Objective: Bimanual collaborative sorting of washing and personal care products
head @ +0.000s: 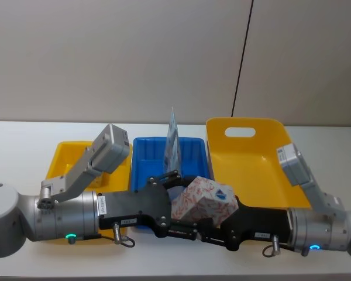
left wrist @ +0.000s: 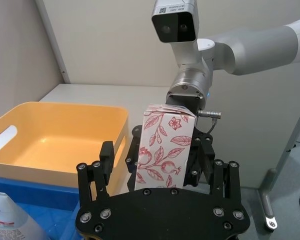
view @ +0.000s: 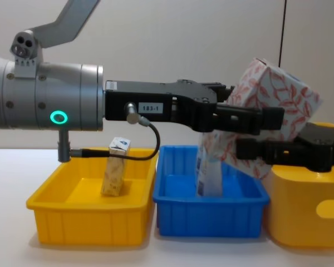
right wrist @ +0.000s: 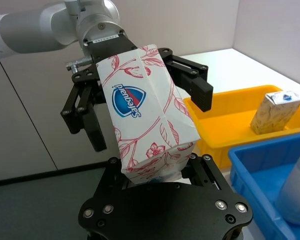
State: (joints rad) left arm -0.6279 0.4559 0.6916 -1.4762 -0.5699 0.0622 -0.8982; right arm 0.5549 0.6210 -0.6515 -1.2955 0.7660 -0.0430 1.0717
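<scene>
Right now the carton hangs above the blue tray's near edge, clamped in the right gripper. The left gripper brackets it, jaws wide. Release before those close and it likely drops to the tabletop.

Blue logo on the floral carton reads "Safeguard", upside down in the right wrist view. Small white label on the left arm says 183-1.

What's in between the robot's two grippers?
The flowery carton. The right gripper holds it, and the left gripper has its open jaws around it, as the head view shows.
</scene>
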